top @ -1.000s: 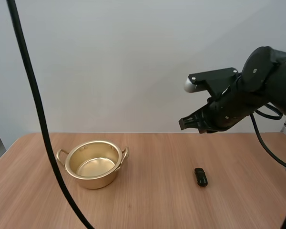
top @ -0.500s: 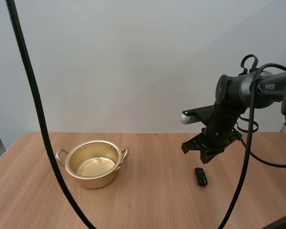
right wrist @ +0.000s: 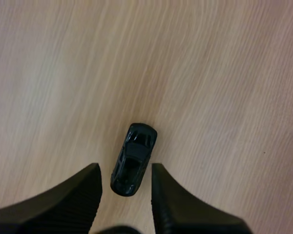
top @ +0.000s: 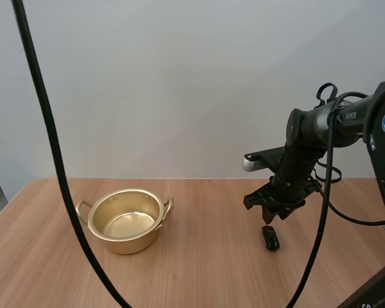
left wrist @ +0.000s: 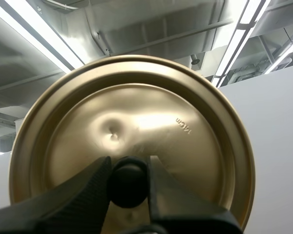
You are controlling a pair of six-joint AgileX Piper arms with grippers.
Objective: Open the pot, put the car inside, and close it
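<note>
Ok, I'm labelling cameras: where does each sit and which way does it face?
High view: behind and above the bases, looking forward and down at table, pot, car; right pincer hangs over the car.
Left wrist view: on the left arm, facing the lid; left pincer pinches its knob.
Right wrist view: on the right arm, looking down at the car; open fingers flank it.
Shared: high and right wrist views both show the car.

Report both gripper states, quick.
Left gripper: shut on the round golden metal lid by its black knob.
Right gripper: open, over the small black toy car.
</note>
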